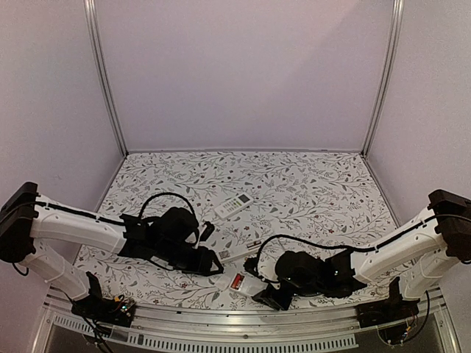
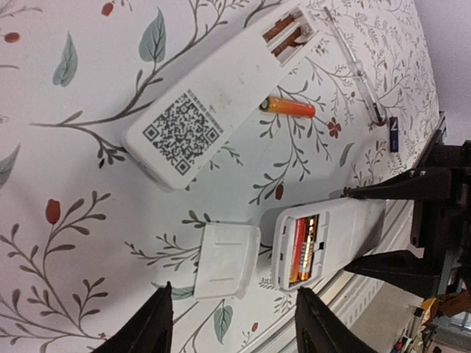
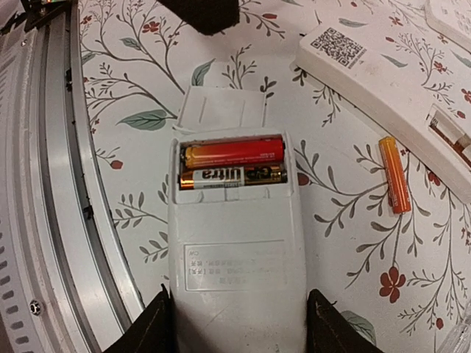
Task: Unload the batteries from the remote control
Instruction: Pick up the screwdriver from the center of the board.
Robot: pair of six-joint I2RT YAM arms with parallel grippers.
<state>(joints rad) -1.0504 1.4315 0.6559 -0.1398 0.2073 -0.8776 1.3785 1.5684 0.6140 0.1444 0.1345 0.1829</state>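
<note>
Logging the bench as I see it over the link, all places taken from the near remote (image 3: 235, 279), which lies back-up on the floral table cover (image 3: 331, 243) by the front rail. Item one: right gripper (image 3: 237, 294), fingers (image 3: 143, 327) pressed against both long sides of the near remote, pinching its body below the open battery bay. Item two: red-orange cell (image 3: 234, 153), seated in that bay on the side away from the gripper. Item three: black-and-gold cell (image 3: 232, 176), seated touching it on the gripper side. Item four: battery cover (image 3: 221, 109), off, lying flat just beyond the bay end. Item five: loose orange cell (image 3: 395, 174), on the cloth between the near remote and the second remote (image 3: 375, 81), which lies back-up with a QR label and its own bay open. Item six: left gripper (image 2: 234, 290), fingers spread and holding nothing, above the battery cover. Item seven: third remote (image 1: 234, 205), face-up, well beyond the near remote.
</note>
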